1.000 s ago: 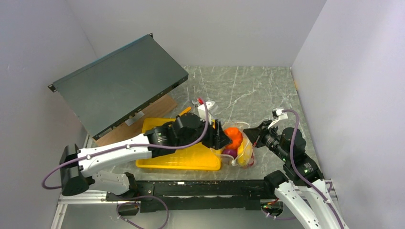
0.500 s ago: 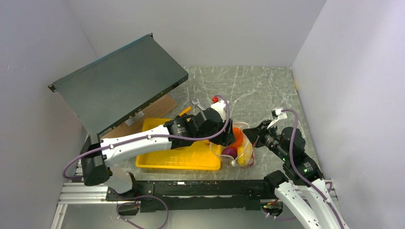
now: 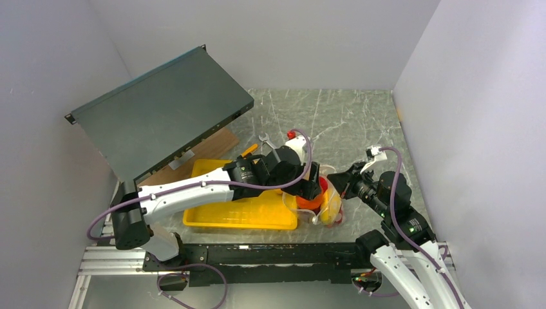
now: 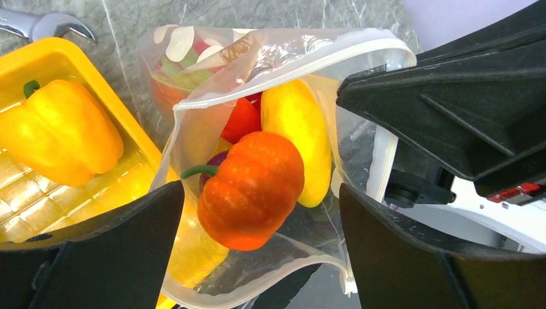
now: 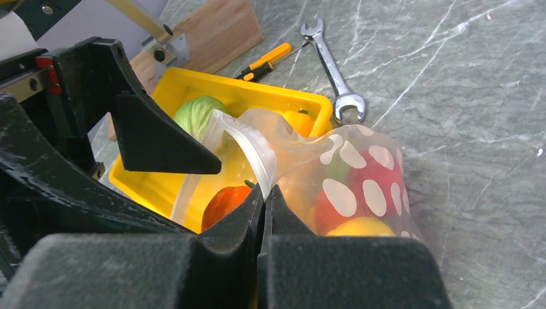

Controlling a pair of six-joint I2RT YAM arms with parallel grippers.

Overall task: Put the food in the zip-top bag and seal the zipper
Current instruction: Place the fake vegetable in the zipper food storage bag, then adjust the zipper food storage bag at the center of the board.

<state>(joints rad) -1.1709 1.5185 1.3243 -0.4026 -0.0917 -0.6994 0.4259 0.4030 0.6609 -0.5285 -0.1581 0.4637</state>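
Near the bench's front edge, a little right of the middle, the zip-top bag [image 4: 212,96] lies just off the right end of the yellow tray [image 4: 122,106]. Its mouth gapes up at the left gripper [image 4: 261,185]. That pincer hangs straight over the opening with its jaws spread wide and gripping nothing. The orange pumpkin [image 4: 252,190] sits between them, clear of both, on top of the yellow mango [image 4: 299,141] and a red piece [image 4: 241,119] that could be the apple or the pepper. From this angle I can't say for sure that the pumpkin is wholly past the zipper [image 4: 302,64]. The right gripper [image 5: 263,191] comes in from the bench's right edge, clenched on the bag's rim at the white strip, and props the mouth open. The zipper's long axis runs roughly from one left jaw across to the other. The yellow pepper [image 4: 58,132] and the green cabbage [image 5: 199,112] remain in the tray, on the far side of the bag from the right arm. The left arm is plainly the nearer one, so fetching them looks like its job while the right holds the rim. A wrench [image 5: 331,64] lies behind the tray toward the back edge, out of the way.
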